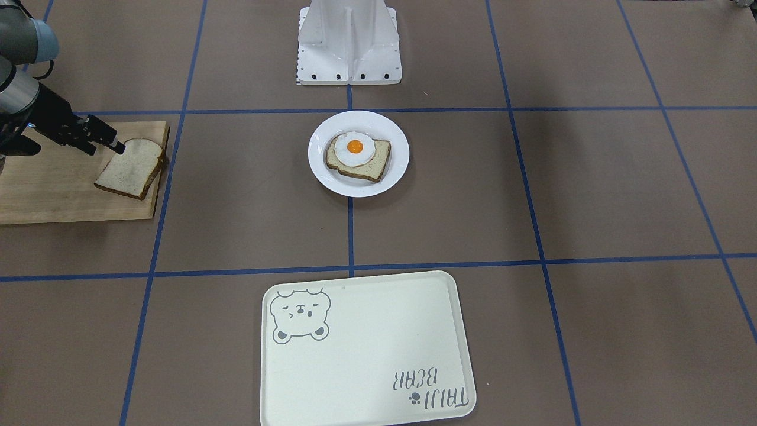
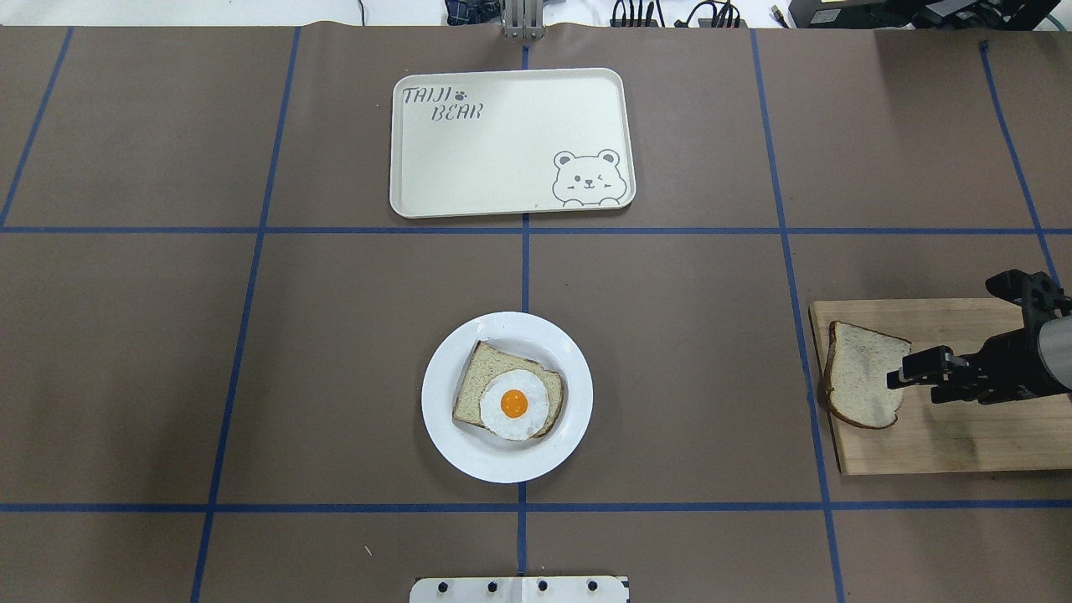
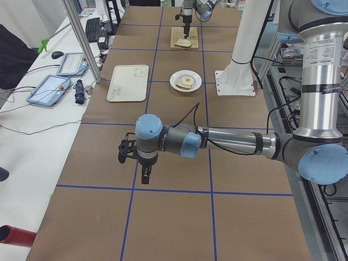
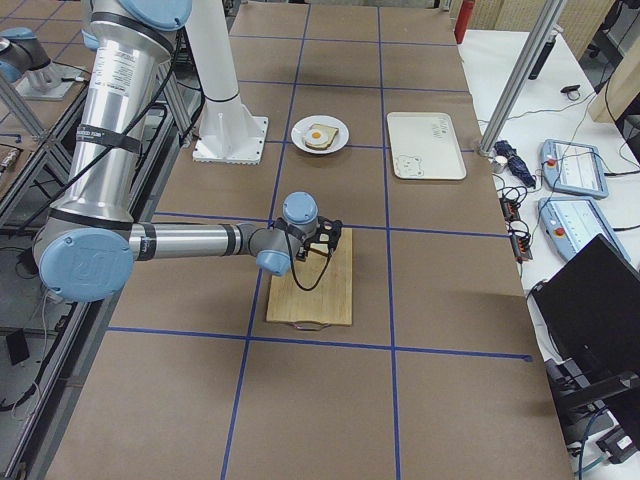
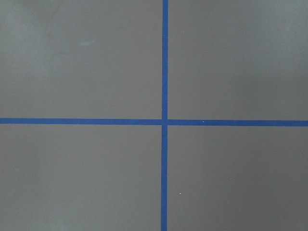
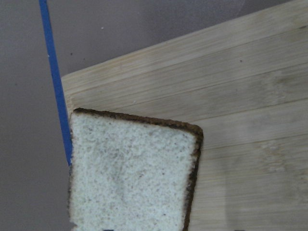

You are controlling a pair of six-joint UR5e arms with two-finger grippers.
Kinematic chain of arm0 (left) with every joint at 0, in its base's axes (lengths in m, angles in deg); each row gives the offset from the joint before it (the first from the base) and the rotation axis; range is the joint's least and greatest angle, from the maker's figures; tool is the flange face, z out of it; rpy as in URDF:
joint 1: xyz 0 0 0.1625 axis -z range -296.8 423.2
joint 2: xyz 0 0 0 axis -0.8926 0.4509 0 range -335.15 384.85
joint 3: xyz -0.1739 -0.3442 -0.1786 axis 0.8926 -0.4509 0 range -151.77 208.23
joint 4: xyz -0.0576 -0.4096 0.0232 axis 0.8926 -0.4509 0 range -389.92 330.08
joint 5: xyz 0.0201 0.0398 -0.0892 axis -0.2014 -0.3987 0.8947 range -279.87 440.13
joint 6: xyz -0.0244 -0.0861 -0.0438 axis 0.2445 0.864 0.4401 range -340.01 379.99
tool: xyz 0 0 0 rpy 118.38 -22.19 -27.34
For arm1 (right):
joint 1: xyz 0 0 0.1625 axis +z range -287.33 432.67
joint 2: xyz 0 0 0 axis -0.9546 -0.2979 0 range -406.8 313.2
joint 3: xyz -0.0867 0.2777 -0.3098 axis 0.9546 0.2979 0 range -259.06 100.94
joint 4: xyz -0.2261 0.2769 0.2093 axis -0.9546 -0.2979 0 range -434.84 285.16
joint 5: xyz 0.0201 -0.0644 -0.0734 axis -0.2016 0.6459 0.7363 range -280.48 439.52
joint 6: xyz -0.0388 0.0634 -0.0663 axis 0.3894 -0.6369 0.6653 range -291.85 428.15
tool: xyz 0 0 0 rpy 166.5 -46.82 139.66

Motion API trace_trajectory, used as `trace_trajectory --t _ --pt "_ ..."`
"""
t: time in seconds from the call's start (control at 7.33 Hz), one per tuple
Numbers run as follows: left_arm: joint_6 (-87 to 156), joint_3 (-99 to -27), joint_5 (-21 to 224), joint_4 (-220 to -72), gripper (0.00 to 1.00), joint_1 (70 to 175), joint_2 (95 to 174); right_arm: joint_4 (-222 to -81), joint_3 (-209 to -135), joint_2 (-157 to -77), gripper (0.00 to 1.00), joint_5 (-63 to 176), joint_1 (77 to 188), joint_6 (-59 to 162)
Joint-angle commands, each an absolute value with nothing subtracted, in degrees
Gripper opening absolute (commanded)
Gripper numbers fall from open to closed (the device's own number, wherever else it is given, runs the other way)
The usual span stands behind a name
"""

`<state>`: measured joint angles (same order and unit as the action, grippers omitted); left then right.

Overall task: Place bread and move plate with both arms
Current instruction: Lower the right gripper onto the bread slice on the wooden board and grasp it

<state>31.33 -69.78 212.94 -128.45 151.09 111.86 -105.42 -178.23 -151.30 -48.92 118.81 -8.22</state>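
Frontally, shows the right end effector [image 1: 116, 145] drawn narrow on the bread [image 1: 131, 167], pinching its 10 o'clock side above a wooden board [image 1: 53, 183] at 9 o'clock of the frame. Lays the slice's long axis from 1 to 7 o'clock, rounded end toward the robot, straight crust at the near end. Sets the plate [image 1: 397, 171] at centre, under a second slice [image 1: 378, 164] topped with a fried egg [image 1: 355, 148], well apart from the bread; bear-print tray [image 1: 366, 355] at 6 o'clock.

Overhead, mirrors that: board and bread at 3 o'clock, tray at 12, plate just below centre. Turns the long axis close to 12-to-6, rounded end at 6, and adds what the front hides: the slice's 9 o'clock crust level with the board's edge.

From the left end, gives the only sight of the left end effector [image 3: 144, 176], pointing down over bare bench [image 3: 179, 217], well apart from the plate; cannot tell whether wide or narrow.

From the right end, buries most of the bread behind the near wrist.

Left wrist: only bench and two crossing blue tape lines [image 5: 164, 121].

Right wrist: fills with speckled crumb, dark crust along the 12 and 3 o'clock edges, board behind.
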Motion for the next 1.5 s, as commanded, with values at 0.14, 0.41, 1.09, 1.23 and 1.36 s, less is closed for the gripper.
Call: trace_trajectory --t 0.14,0.41,1.09,1.23,1.36 --pt "31.32 -69.50 212.94 -128.45 0.99 151.09 111.95 -105.42 -176.98 -149.82 0.70 -48.98 118.46 -8.23" --pt "31.32 -69.77 212.94 -128.36 0.99 151.09 111.95 -105.34 -175.74 -149.45 0.70 -48.98 118.46 -8.14" --pt "31.32 -69.68 212.94 -128.45 0.99 151.09 111.95 -105.25 -175.82 -149.45 0.50 -48.98 118.46 -8.14" --pt "31.32 -69.59 212.94 -128.45 0.99 151.09 111.86 -105.25 -175.82 -149.54 0.50 -49.07 118.46 -8.14" --pt "31.32 -69.59 212.94 -128.45 0.99 151.09 111.95 -105.25 -176.00 -149.54 0.50 -49.24 118.54 -8.14"
